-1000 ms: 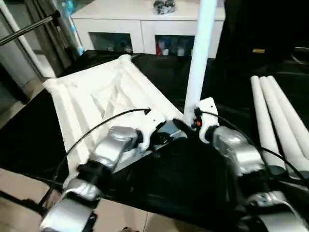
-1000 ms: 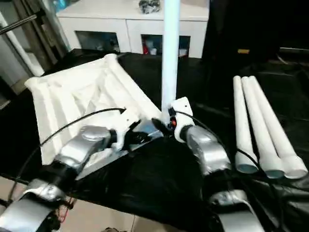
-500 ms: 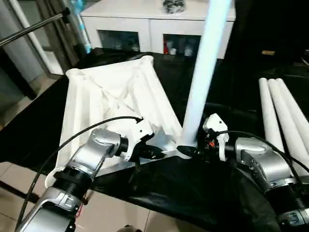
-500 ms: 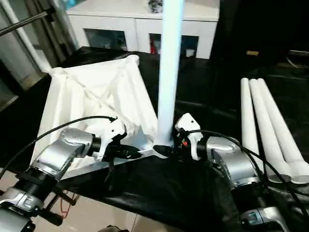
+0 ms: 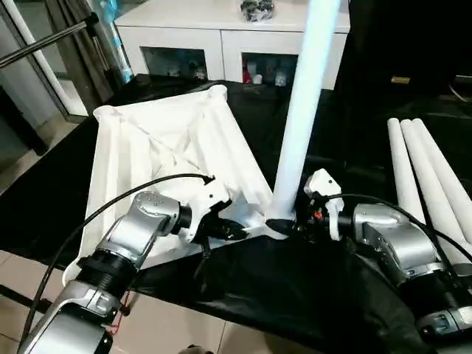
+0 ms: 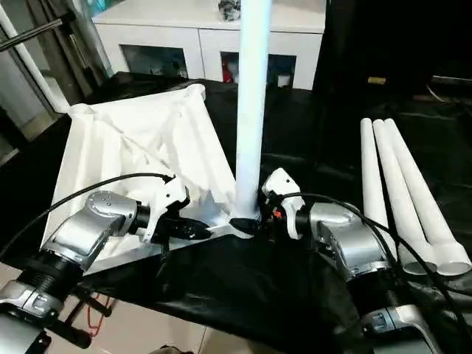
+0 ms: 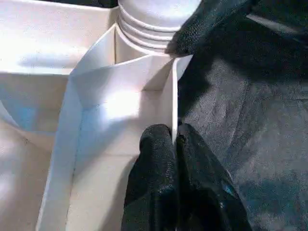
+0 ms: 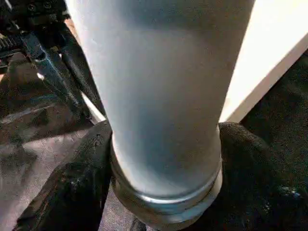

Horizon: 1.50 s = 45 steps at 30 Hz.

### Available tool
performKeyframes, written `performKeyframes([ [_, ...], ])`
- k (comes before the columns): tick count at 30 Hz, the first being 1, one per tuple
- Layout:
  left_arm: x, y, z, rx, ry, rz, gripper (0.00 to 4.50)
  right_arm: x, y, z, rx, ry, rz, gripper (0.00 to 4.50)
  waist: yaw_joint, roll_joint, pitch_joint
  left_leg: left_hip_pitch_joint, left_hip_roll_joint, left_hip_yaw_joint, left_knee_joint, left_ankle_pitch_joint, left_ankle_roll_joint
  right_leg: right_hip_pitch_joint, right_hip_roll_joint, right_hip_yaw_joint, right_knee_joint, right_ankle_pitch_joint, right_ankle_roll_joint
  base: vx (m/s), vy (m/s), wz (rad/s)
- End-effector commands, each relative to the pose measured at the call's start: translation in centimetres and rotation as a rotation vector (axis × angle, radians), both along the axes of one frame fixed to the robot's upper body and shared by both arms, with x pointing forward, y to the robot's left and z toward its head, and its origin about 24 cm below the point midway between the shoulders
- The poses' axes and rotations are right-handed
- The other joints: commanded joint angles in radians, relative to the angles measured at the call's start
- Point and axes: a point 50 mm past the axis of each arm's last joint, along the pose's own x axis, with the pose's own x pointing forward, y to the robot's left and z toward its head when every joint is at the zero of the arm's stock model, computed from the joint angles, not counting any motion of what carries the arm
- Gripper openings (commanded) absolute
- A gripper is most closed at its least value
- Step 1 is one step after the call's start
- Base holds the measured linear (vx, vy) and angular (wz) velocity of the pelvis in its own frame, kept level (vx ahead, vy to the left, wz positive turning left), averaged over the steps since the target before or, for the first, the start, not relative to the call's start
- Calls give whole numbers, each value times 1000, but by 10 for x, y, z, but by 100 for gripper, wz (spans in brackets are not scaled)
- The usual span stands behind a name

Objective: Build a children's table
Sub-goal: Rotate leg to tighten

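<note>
The children's table lies upside down on black cloth: its white ribbed tabletop (image 5: 162, 147) has one white leg (image 5: 302, 110) standing upright in the near right corner socket. My right gripper (image 5: 284, 225) is at the foot of that leg, and in the right wrist view its black fingers (image 8: 77, 187) press on both sides of the leg (image 8: 163, 96). My left gripper (image 5: 236, 230) sits at the tabletop's near edge beside the socket. In the left wrist view it (image 7: 174, 144) is shut on the thin white rim (image 7: 172, 96).
Three spare white legs (image 5: 428, 177) lie side by side on the cloth at the right. A white cabinet (image 5: 221, 37) with glass doors stands behind the table. A metal pole (image 5: 44, 44) crosses the far left. The cloth's near edge drops to a tiled floor.
The whole picture has shifted, so the camera moved. My right forearm has come farther to the right of the leg, its fingers closing in a little. The left gripper keeps its hold.
</note>
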Motion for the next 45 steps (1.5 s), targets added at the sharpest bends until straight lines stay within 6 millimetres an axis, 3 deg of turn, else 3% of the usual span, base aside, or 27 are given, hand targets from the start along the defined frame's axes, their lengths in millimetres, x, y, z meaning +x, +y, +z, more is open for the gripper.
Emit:
performKeyframes([
  [1, 9, -23, 10, -56, -47, 55, 0, 9, 13, -3, 42, 23, -97, 299, 2, -25, -67, 16, 54, -19, -61, -131, 77, 44, -87, 49, -77, -174, -238, 0, 0, 0],
  [4, 17, -34, 4, -57, -62, 217, 0, 15, 22, -19, 52, 43, -313, 298, 0, -27, -66, 13, 55, -21, -64, -125, 67, 44, -90, 50, -78, -179, -235, 0, 0, 0],
  [5, 18, -35, 3, -54, -66, 239, 0, 15, 24, -21, 48, 45, -331, 297, -1, -37, -67, 13, 54, -21, -65, -113, 66, 46, -89, 49, -76, -169, -232, 0, 0, 0],
  [7, 19, -39, 0, -49, -71, 272, 0, 13, 29, -27, 38, 57, -357, 294, -4, -29, -69, 12, 53, -21, -63, -107, 74, 47, -88, 49, -75, -146, -228, 0, 0, 0],
  [10, 16, -46, -3, -44, -74, 280, 0, 12, 36, -35, -4, 64, -425, 293, -6, -35, -65, 14, 52, -19, -66, -136, 73, 45, -89, 49, -83, -184, -217, 0, 0, 0],
  [11, 16, -48, -4, -38, -79, 288, 0, 12, 40, -38, -16, 62, -447, 293, -6, -38, -62, 15, 51, -19, -68, -158, 65, 43, -90, 49, -88, -236, -206, 0, 0, 0],
  [13, 16, -50, -5, -43, -79, 301, 0, 12, 48, -39, -18, 51, -452, 362, -13, -22, -54, 24, 53, -23, -76, -246, 32, 36, -88, 49, -101, -355, -178, 0, 0, 0],
  [16, 14, -53, -8, -34, -80, 285, 0, 11, 55, -38, -5, 35, -452, 374, -27, -27, -54, 29, 53, -30, -85, -320, 1, 37, -88, 51, -104, -387, -163, 0, 0, 0],
  [17, 13, -53, -8, -33, -80, 275, 0, 11, 55, -37, -5, 28, -451, 374, -28, -26, -54, 29, 54, -30, -86, -325, 1, 36, -88, 52, -105, -385, -163, 0, 0, 0],
  [18, 13, -54, -8, -31, -81, 263, 0, 11, 55, -36, -6, 21, -452, 374, -30, -36, -56, 28, 53, -28, -85, -316, 5, 38, -88, 53, -105, -369, -166, 0, 0, 0],
  [19, 11, -53, -6, -38, -90, 235, 0, 11, 53, -35, -9, 6, -445, 404, -27, -33, -56, 25, 53, -27, -84, -297, 11, 38, -90, 55, -102, -348, -172, 0, 0, 0],
  [23, 4, -46, -2, -63, -97, 130, 0, 14, 43, -25, -37, -73, -375, 408, -25, -33, -61, 17, 54, -26, -81, -246, 30, 45, -92, 55, -93, -274, -185, 0, 0, 0],
  [25, -2, -40, -1, -73, -90, 60, 0, 17, 37, -17, -39, -110, -329, 408, -26, -37, -67, 11, 53, -22, -74, -176, 56, 49, -91, 56, -82, -176, -208, 0, 0, 0],
  [26, -3, -39, -1, -73, -89, 49, 0, 17, 36, -16, -37, -114, -320, 408, -24, -45, -67, 12, 54, -21, -74, -161, 64, 50, -90, 55, -81, -153, -213, 0, 0, 0],
  [27, -4, -38, -1, -71, -87, 31, 0, 17, 34, -14, -34, -118, -305, 408, -22, -39, -70, 12, 53, -20, -70, -132, 79, 49, -89, 55, -76, -116, -226, 0, 0, 0],
  [28, -8, -35, -1, -67, -76, 1, 0, 16, 32, -11, -26, -119, -262, 408, -25, -67, -71, 8, 53, -16, -67, -108, 98, 52, -87, 53, -74, -83, -232, 0, 0, 0],
  [29, -8, -35, -1, -67, -76, 1, 0, 16, 32, -11, -26, -119, -262, 408, -18, -59, -74, 5, 53, -19, -64, -85, 105, 56, -92, 54, -63, -62, -236, 0, 0, 0],
  [30, -12, -31, -2, -69, -63, -40, 0, 14, 29, -7, -21, -121, -190, 408, -17, -65, -72, 7, 55, -15, -64, -72, 120, 49, -88, 52, -66, -57, -238, 0, 0, 0],
  [32, -19, -22, -2, -59, -40, -97, 0, 7, 23, -3, -21, -103, -62, 408, -12, -64, -70, 8, 59, -17, -65, -80, 124, 47, -89, 51, -64, -74, -238, 0, 0, 0],
  [33, -20, -20, -2, -55, -36, -109, 0, 6, 22, -2, -23, -96, -33, 408, -9, -59, -68, 12, 62, -18, -66, -94, 122, 44, -88, 51, -64, -85, -238, 0, 0, 0],
  [34, -20, -17, -2, -50, -32, -116, 0, 4, 20, -2, -33, -91, -1, 408, -8, -63, -66, 14, 64, -16, -67, -105, 117, 42, -86, 52, -67, -85, -243, 0, 0, 0],
  [38, -20, -12, 0, -44, -25, -125, 0, 1, 14, -2, -47, -73, 59, 408, 2, -59, -61, 21, 64, -14, -71, -156, 85, 37, -87, 55, -72, -134, -246, 0, 0, 0],
  [41, -21, -11, -1, -29, -25, -136, 0, -1, 13, -2, -34, -75, 72, 408, 6, -60, -61, 19, 64, -16, -72, -160, 68, 41, -90, 56, -72, -143, -244, 0, 0, 0],
  [42, -21, -12, -1, -27, -25, -139, 0, -1, 13, -2, -31, -76, 72, 390, 8, -55, -61, 18, 64, -17, -72, -155, 65, 42, -90, 56, -70, -138, -244, 0, 0, 0],
  [43, -21, -12, -1, -27, -25, -140, 0, -1, 13, -2, -29, -76, 72, 371, 7, -57, -62, 18, 63, -16, -72, -154, 64, 42, -90, 56, -71, -133, -244, 0, 0, 0],
  [44, -22, -13, -1, -27, -21, -149, 0, -1, 13, -1, -11, -70, 77, 371, 7, -49, -64, 18, 62, -18, -71, -150, 64, 44, -89, 56, -69, -114, -247, 0, 0, 0],
  [45, -22, -14, -1, -27, -20, -155, 0, -2, 13, -1, -4, -67, 80, 368, 7, -52, -65, 18, 62, -18, -70, -146, 66, 45, -89, 55, -68, -95, -252, 0, 0, 0],
])
